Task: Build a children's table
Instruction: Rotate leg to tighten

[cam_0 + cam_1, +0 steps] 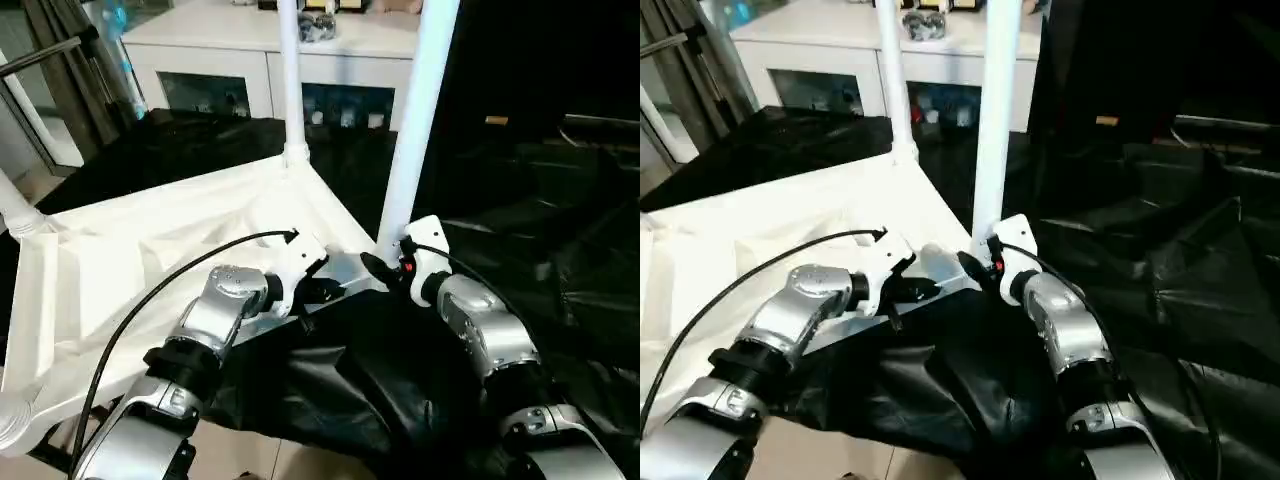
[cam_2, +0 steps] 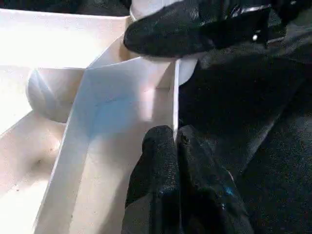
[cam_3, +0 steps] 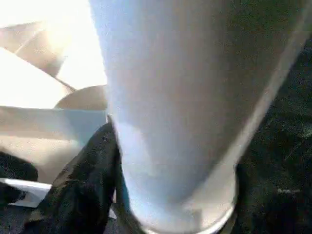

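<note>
The white tabletop [image 1: 150, 260] lies upside down on black cloth, ribbed underside up. One white leg [image 1: 290, 80] stands in the far corner socket, and another leg [image 1: 415, 130] stands upright at the near right corner. My right gripper [image 1: 384, 270] is partly open at the base of this near leg [image 3: 170, 97], with one black finger [image 3: 83, 185] beside it. My left gripper [image 1: 328, 290] is shut on the tabletop's thin rim [image 2: 174, 97] just left of that corner, its fingertips [image 2: 161, 161] pinching the edge. A third leg's base [image 1: 15, 210] shows at the left edge.
A white cabinet [image 1: 250, 50] with glass doors stands behind the table. Black cloth [image 1: 400, 390] covers the floor in front and to the right, with dark sheeting further right. A metal frame [image 1: 40, 55] stands at the far left.
</note>
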